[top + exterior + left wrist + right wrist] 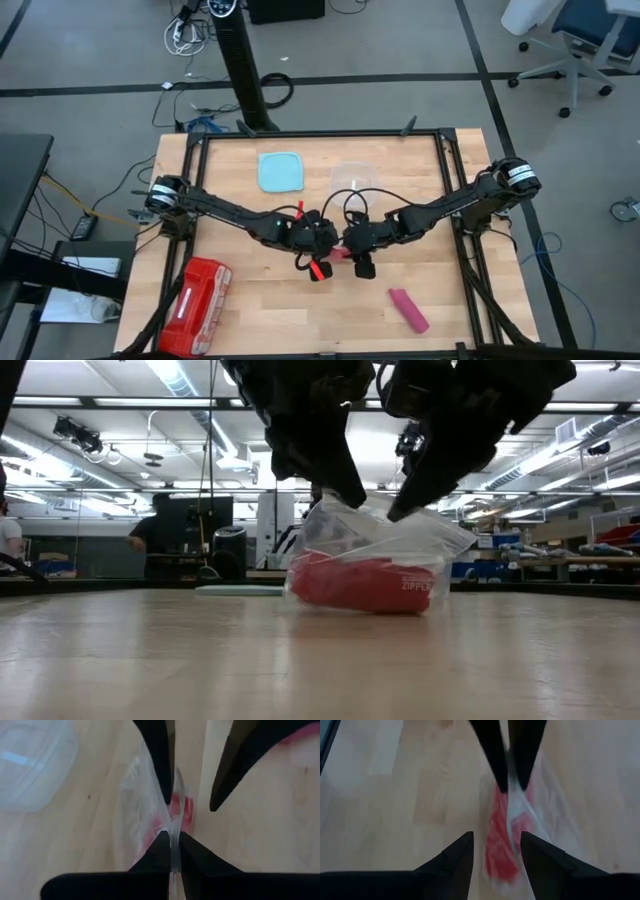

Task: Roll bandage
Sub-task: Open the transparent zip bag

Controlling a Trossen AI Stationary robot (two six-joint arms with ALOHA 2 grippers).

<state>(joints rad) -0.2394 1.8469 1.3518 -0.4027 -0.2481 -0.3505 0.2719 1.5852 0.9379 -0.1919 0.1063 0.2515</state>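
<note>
Bandage (409,310), already a roll, lies apart near the table's front while left gripper (171,845) pinches a zipper bag (375,560); right gripper (496,845) spread, bagging evidently remaining.

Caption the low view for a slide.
Left tool pinches a clear zipper bag holding something red; right tool open beside it.

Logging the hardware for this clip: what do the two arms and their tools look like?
Both arms are black and slender, each with a round joint ringed in white at its table-edge base: left arm, right arm. Black cables loop above the wrists. The left tool and right tool each have two dark, tapering, wedge-shaped fingers. No readable markings.
</note>
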